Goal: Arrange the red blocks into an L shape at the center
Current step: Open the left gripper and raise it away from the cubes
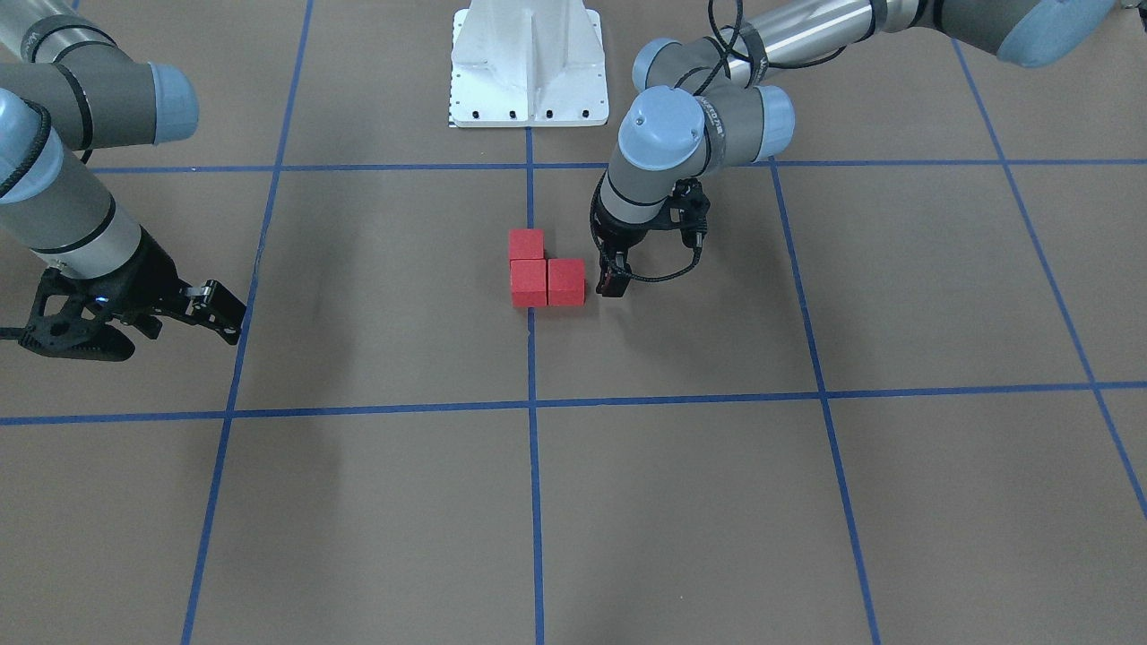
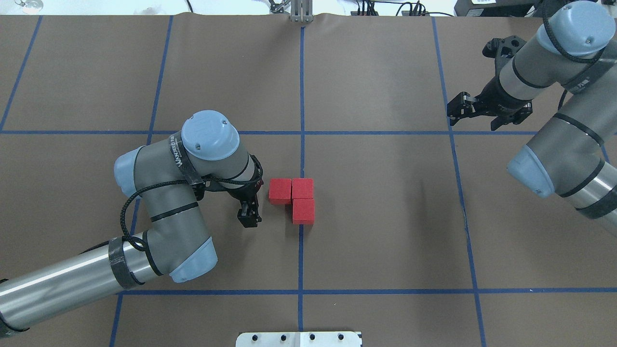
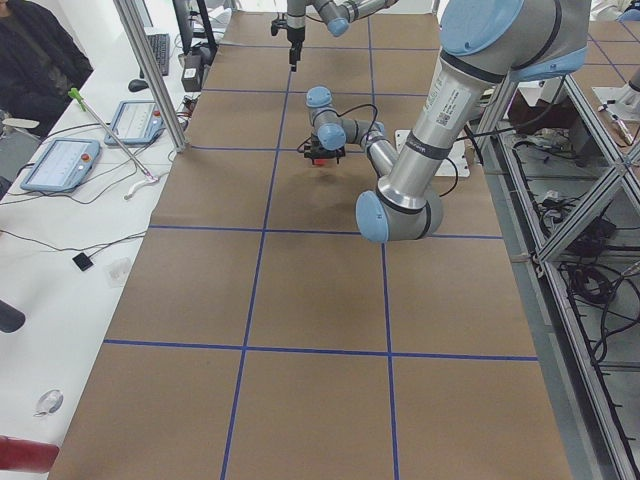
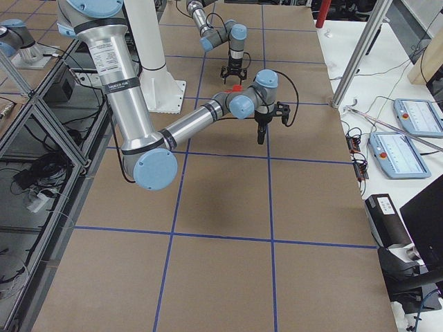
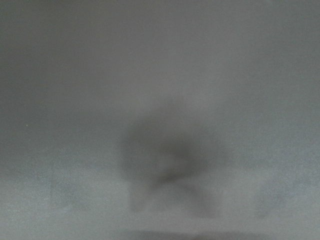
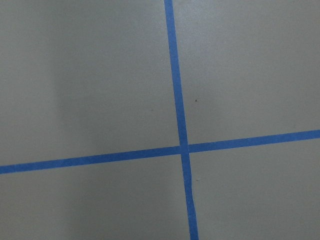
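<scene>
Three red blocks lie at the centre, touching in an L: in the overhead view two side by side (image 2: pixel 280 191) (image 2: pixel 302 188) and one below the right one (image 2: pixel 303 211). They sit on and beside the blue tape line (image 2: pixel 301 154). They also show in the front view (image 1: pixel 546 272). My left gripper (image 2: pixel 251 201) (image 1: pixel 610 269) points down just left of the L, open and empty, apart from the blocks. Its wrist view is a grey blur. My right gripper (image 2: pixel 452 111) (image 1: pixel 228 318) is open and empty, far off at the table's right side.
The white robot base (image 1: pixel 529 72) stands behind the blocks. The left arm's elbow (image 2: pixel 164 217) hangs low over the table left of the L. Tablets are at a side bench.
</scene>
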Available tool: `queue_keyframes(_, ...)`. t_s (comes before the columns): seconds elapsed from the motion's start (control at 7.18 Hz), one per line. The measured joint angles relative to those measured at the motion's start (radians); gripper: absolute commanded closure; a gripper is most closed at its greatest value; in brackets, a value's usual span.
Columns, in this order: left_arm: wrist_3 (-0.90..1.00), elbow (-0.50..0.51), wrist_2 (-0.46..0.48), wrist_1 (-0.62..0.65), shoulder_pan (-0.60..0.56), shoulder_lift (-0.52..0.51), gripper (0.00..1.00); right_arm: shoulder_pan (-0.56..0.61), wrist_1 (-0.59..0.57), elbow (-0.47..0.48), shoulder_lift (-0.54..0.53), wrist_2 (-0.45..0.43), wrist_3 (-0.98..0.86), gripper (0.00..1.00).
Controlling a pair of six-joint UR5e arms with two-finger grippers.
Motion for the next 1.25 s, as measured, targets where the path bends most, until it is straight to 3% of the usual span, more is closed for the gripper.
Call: queue_keyframes(1.25, -0.002, 0.006, -0.002, 0.004, 0.045, -0.013, 0.00, 0.003, 0.000, -0.001, 0.001, 0.000, -0.003, 0.01)
